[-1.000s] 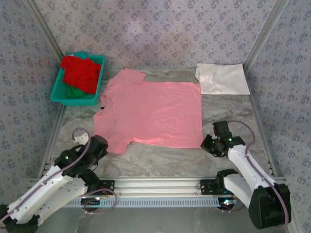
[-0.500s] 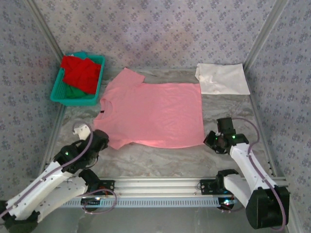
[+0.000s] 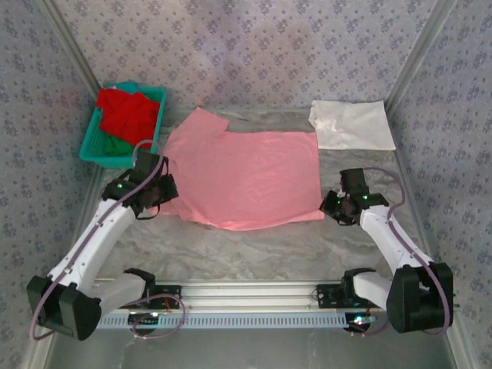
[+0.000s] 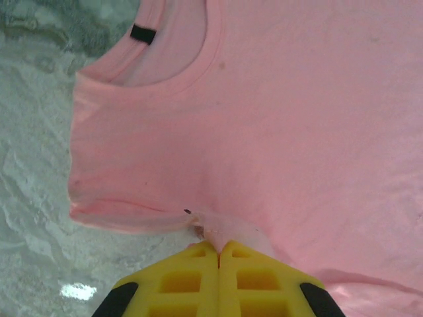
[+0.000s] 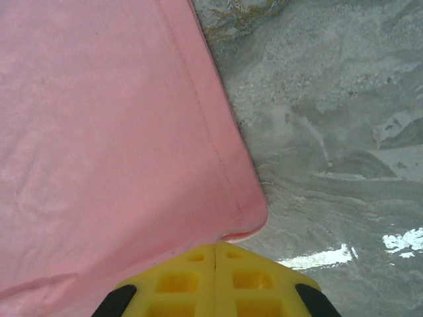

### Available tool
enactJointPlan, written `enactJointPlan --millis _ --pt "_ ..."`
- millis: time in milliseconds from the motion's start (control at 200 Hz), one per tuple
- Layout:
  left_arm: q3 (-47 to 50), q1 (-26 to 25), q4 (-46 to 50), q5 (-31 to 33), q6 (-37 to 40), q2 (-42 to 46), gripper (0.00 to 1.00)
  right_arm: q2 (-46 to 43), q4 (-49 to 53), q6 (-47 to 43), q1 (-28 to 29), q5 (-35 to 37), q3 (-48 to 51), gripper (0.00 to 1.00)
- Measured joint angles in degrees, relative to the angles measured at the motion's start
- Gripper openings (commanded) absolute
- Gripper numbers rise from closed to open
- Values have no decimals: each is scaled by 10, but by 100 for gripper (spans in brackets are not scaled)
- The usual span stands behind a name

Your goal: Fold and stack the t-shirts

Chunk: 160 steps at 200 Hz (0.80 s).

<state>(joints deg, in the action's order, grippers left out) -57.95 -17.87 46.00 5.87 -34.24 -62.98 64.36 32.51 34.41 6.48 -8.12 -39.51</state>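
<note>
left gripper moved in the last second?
Yes. The left gripper went away from the base rail, toward the teal basket, shut on the pink t-shirt.

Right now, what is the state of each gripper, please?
Left gripper: closed, pinching the pink t-shirt near its collar end.
Right gripper: closed on the same shirt's hem corner.

Soft matt cloth pink tee [image 3: 246, 177], glossy marbled tbl top [image 3: 269, 250]
</note>
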Motion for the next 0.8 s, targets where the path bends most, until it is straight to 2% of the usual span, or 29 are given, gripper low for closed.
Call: enactJointPlan --millis 170,440,800 --pt "-39 47 1 -31 50 -45 0 18 -5 -10 -11 0 -15 0" --pt "-90 90 5 -55 115 -144 0 83 -15 -33 -32 -2 -55 0" --pt "-184 107 20 -78 165 -219 0 139 -21 -54 -45 -7 -105 0"
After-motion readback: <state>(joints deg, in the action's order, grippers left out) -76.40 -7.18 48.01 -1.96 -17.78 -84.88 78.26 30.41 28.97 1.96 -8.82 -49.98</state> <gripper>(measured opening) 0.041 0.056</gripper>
